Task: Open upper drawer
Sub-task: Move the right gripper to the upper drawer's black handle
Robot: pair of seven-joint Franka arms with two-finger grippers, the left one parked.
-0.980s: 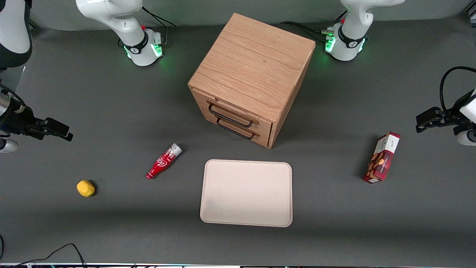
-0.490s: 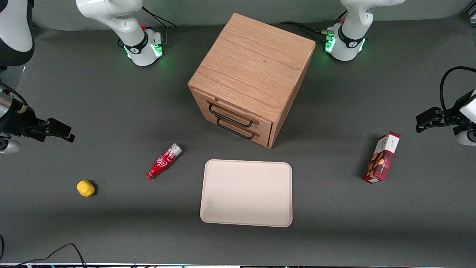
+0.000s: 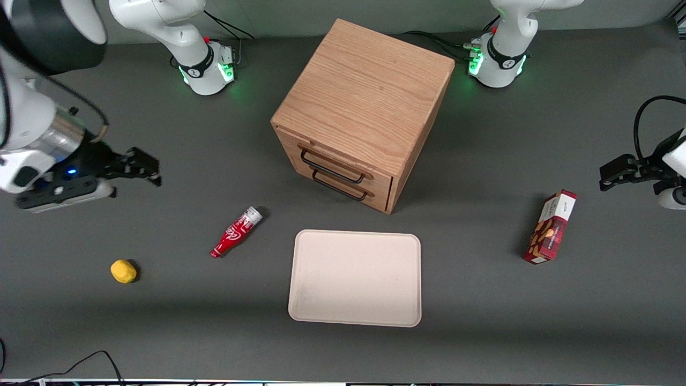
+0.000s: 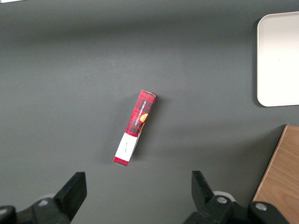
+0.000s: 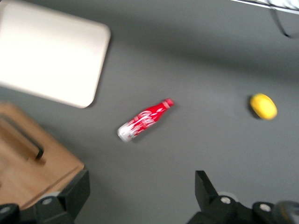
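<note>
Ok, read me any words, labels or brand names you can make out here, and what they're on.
Red bottle: white script logo, too blurred to read.
Red carton: print on its white end, too small to read.
Upper drawer, tray, gripper: no text.

You are viewing a robotics lab, grey matted surface (image 3: 161, 332), white arm bases (image 3: 206, 69) bolted on with green status lights, loose cabling (image 3: 80, 364), staged test props, claw (image 3: 140, 170) above surface.

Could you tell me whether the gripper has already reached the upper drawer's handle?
No, the gripper hangs open above the table toward the working arm's end, well apart from the upper drawer, which sits shut in the cabinet.
</note>
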